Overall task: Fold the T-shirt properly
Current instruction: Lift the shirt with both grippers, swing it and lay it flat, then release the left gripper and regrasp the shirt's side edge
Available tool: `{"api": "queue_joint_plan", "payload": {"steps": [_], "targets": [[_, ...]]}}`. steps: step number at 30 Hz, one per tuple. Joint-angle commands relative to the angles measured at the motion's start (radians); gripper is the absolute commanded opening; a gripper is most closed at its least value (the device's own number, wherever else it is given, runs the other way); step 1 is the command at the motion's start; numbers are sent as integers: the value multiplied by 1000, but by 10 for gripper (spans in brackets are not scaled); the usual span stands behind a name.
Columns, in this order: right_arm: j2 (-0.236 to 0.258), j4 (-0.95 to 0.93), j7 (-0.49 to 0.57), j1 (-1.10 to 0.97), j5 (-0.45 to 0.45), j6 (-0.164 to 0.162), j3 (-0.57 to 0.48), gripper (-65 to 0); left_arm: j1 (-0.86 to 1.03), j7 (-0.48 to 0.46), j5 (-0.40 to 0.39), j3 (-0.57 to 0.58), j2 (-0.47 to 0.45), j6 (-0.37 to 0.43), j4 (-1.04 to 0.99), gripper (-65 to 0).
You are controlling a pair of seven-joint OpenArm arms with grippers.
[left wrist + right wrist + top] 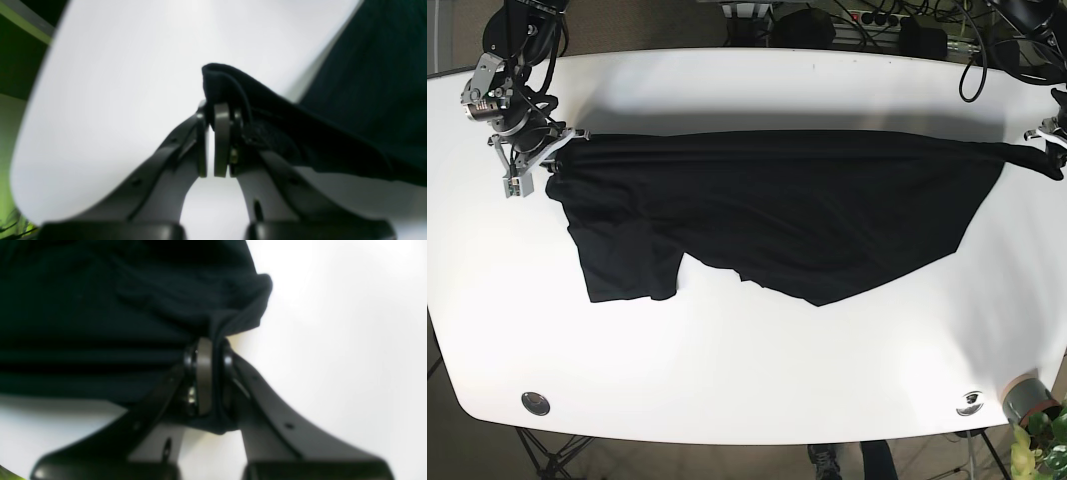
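Black cloth is pinched in both your grippers: the left gripper [217,110] clamps one corner of the T-shirt [777,215], the right gripper [210,353] another, probably the hem, though blur hides detail. You have it stretched taut across the white table [747,380]. Next, lay it flat and smooth before making the first fold.

This looks like a robotics lab or test room. A large white table [747,380] with rounded corners fills the frame, standing on thin metal legs [542,450] at lower left. Power strips and tangled cables [867,25] run along the top edge, and a potted plant [1039,440] sits at lower right.
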Motion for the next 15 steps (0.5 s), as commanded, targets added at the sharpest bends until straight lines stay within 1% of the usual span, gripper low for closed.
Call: {"api": "queue_joint_plan", "payload": {"steps": [1, 4, 5, 7, 10, 13, 15], "targets": [[5, 20, 19, -11, -13, 0, 6, -631, 23, -33, -13, -25, -39, 14, 21, -650], [2, 20, 19, -12, -18, 17, 3, -631, 26, -30, -13, -9, -31, 14, 21, -650], [2, 20, 19, -14, -15, 18, 2, -631, 26, -30, -15, -5, -31, 14, 22, -625], [1, 20, 19, -15, -15, 20, 0, -631, 26, -27, -15, -3, -31, 14, 22, -561], [-2, 20, 19, -12, -18, 23, 0, -631, 17, 14, -15, -3, -31, 14, 22, -410], [-8, 20, 19, -8, -21, 23, 0, -631, -22, 54, -15, -3, -31, 14, 33, -300], [-7, 20, 19, -6, -21, 23, 0, -631, -51, 82, -15, -3, -31, 14, 56, -274]]}}
